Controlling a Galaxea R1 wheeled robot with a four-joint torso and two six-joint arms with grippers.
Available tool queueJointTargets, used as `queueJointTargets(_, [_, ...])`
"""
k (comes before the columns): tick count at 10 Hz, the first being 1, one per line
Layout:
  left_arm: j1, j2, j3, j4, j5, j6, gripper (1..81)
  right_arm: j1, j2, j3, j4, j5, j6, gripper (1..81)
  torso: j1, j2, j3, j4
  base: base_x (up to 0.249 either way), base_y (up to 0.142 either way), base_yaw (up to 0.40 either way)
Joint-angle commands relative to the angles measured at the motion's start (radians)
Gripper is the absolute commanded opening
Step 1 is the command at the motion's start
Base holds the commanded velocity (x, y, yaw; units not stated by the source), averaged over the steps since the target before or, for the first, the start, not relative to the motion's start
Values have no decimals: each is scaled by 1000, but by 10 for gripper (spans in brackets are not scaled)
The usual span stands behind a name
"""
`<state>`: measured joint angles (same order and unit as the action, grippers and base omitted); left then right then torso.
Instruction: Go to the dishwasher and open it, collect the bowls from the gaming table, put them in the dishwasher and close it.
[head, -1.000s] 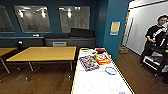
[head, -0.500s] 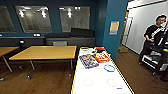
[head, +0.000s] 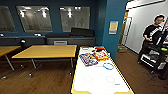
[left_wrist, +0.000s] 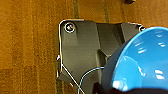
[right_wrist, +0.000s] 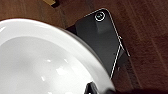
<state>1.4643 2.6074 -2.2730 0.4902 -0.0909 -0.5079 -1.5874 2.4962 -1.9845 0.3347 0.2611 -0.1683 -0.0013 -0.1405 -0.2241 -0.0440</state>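
Ahead, the gaming bench (head: 100, 77) is carrying board-game boxes (head: 94, 58) and a blue-rimmed bowl (head: 108, 66); a blue bowl (left_wrist: 140, 62) and a white bowl (right_wrist: 42, 62) are showing large at the wrists, jaws' state unclear.

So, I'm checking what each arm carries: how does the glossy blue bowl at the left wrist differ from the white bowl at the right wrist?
The glossy blue bowl is bright blue inside with a darker outer wall; the white bowl is plain white. The blue bowl sits over lighter brown floor, the white one over darker reddish floor. Both are round, shiny, and look empty as far as visible.
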Motion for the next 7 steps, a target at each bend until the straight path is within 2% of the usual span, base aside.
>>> queueJointTargets(1, [-44,-19,-7,13,34,5,10,34,-18,-26,-23,-59,-4,10,1,0,0,0,-121,0,0])
queueJointTargets(2, [-43,-10,-19,24,34,5,10,34,0,-54,-23,-59,-4,10,1,0,0,0,-121,0,0])
queueJointTargets(7, [-37,16,-65,25,33,5,10,31,48,-115,-25,-80,-4,10,1,0,0,0,-126,0,0])
